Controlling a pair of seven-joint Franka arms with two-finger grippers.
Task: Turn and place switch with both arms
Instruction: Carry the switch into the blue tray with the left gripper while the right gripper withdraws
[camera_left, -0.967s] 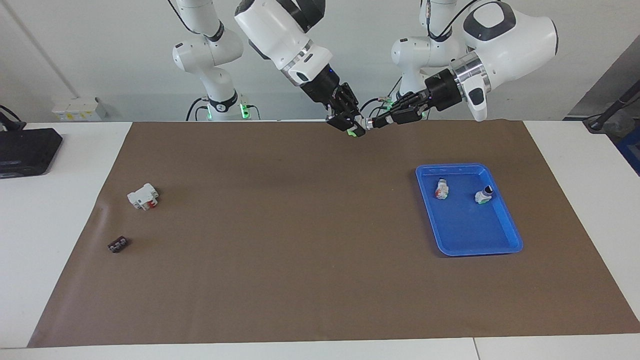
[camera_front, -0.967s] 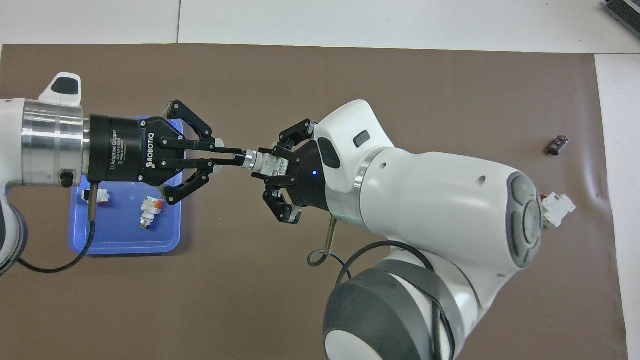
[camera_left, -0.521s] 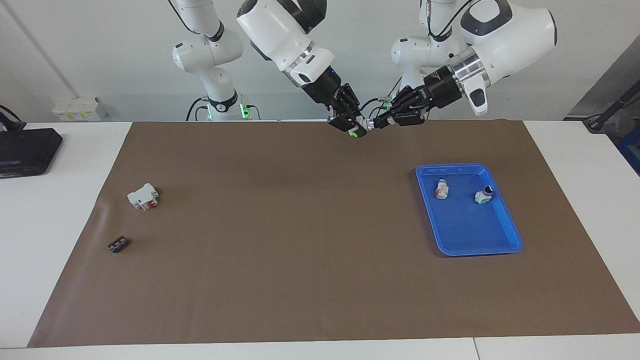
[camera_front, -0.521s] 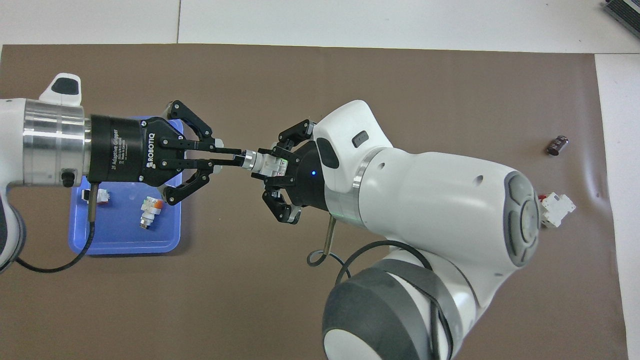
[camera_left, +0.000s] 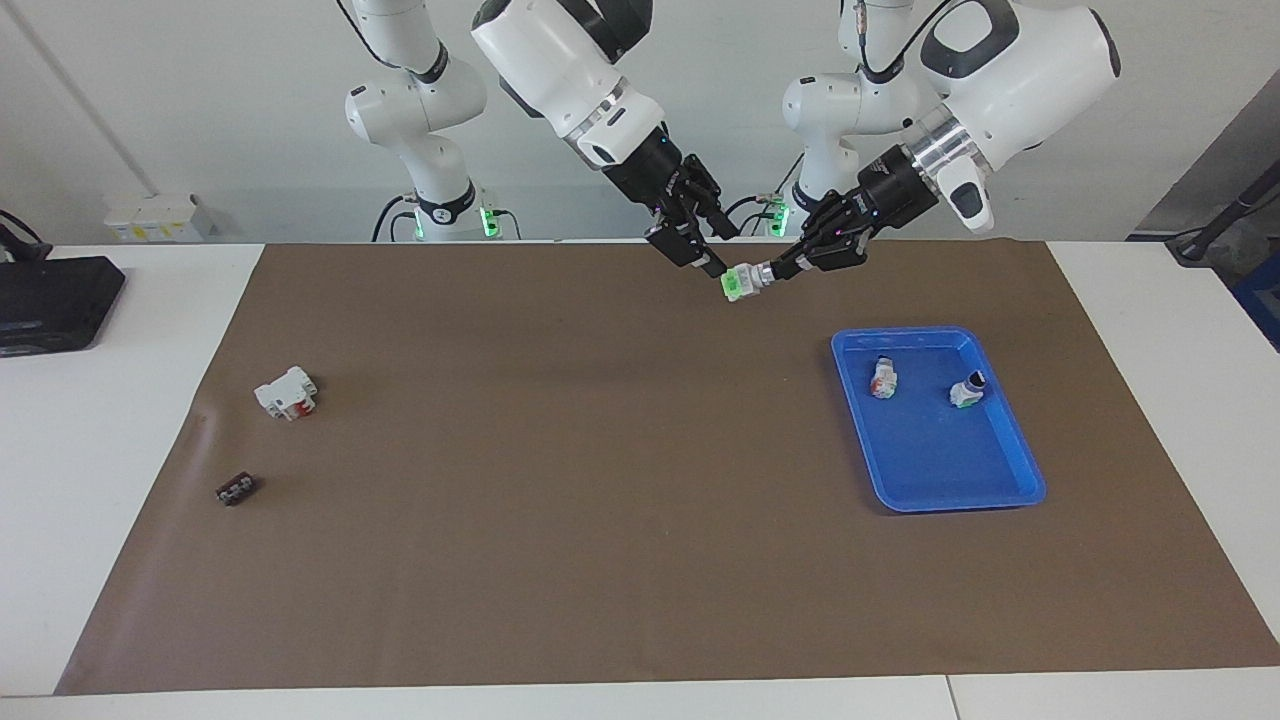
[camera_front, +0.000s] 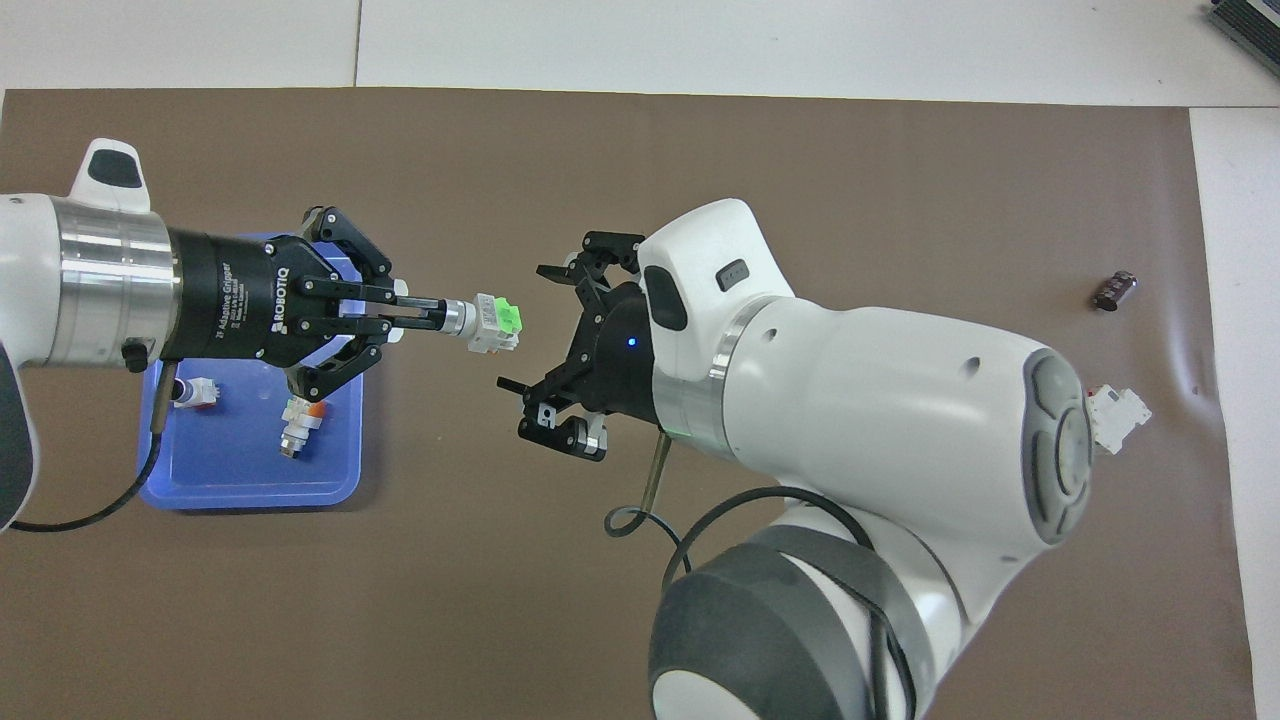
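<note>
Since the prior frame, R gripper (camera_left: 712, 250) let go of the switch (camera_left: 738, 283); I saw its fingers spread wide, holding nothing. Switch hung in the air over the brown mat (camera_left: 600, 480), pinched by its knob end in L gripper's (camera_left: 775, 270) closed fingertips, green end toward R gripper. Blue tray (camera_left: 1000, 495) w/ two small parts sat toward L arm's end.

Left gripper (camera_left: 775, 270) clamped, right gripper (camera_left: 700, 248) (apparently) spread.
</note>
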